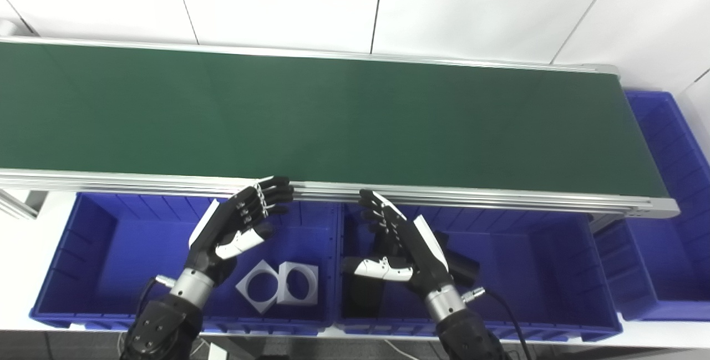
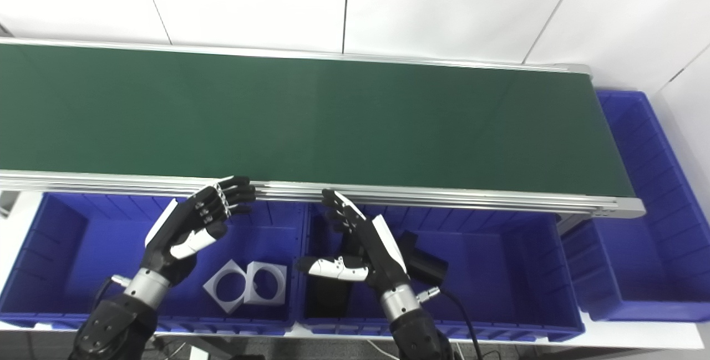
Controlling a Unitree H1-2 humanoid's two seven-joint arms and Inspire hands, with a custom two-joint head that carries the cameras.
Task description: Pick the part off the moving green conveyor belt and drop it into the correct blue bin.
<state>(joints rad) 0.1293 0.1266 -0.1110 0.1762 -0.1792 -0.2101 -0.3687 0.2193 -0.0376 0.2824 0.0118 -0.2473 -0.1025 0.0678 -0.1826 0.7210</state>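
Hands point(image 1: 238, 227) point(image 1: 396, 241) spread empty, left bin point(image 1: 83, 271) holding white parts point(image 1: 277, 285), middle bin point(image 1: 532, 288) black parts point(image 1: 457, 265)

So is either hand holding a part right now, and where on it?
Nothing is held. The left hand and right hand hang open over the blue bins, and the green belt shows no part.

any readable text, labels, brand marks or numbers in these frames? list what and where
None readable in either view.
Green conveyor belt and its aluminium rail: no markings visible.
Blue bins: no labels visible.
White parts and black parts: no visible print.
Left hand and right hand: no legible logo.
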